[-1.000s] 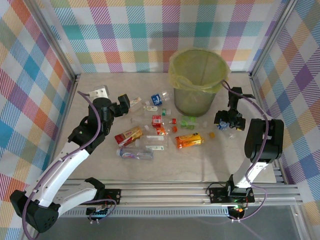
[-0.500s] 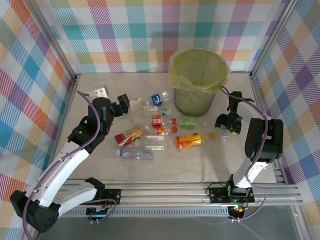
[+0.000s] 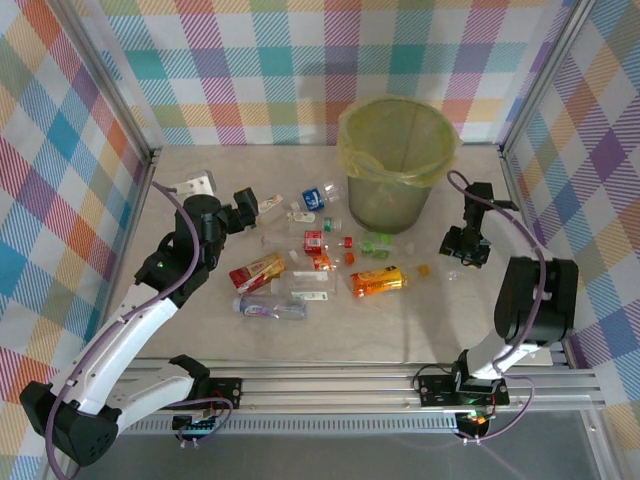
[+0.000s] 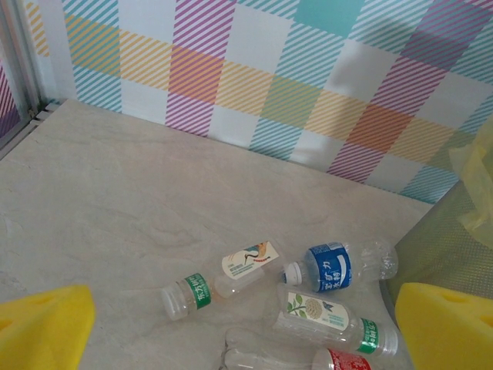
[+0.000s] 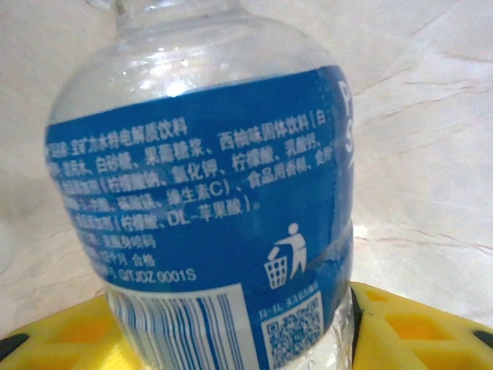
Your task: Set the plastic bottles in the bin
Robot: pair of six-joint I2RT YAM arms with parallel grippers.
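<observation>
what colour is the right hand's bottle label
Blue with white print on the bottle; right wrist view.

You are getting bare bench (image 3: 400, 335) along the whole near strip, and more beyond the left tool (image 3: 252, 203), running up to the checked back wall (image 4: 254, 85). The plastic bottles (image 3: 378, 281) are crowding the middle, lying close together. The bin (image 3: 388, 200) is standing tall at the back right, walling off that side. Your right tool (image 3: 466, 248), gripping a blue-labelled bottle (image 5: 208, 193), is hanging in the narrow lane between bin and side wall (image 3: 580, 180).
</observation>
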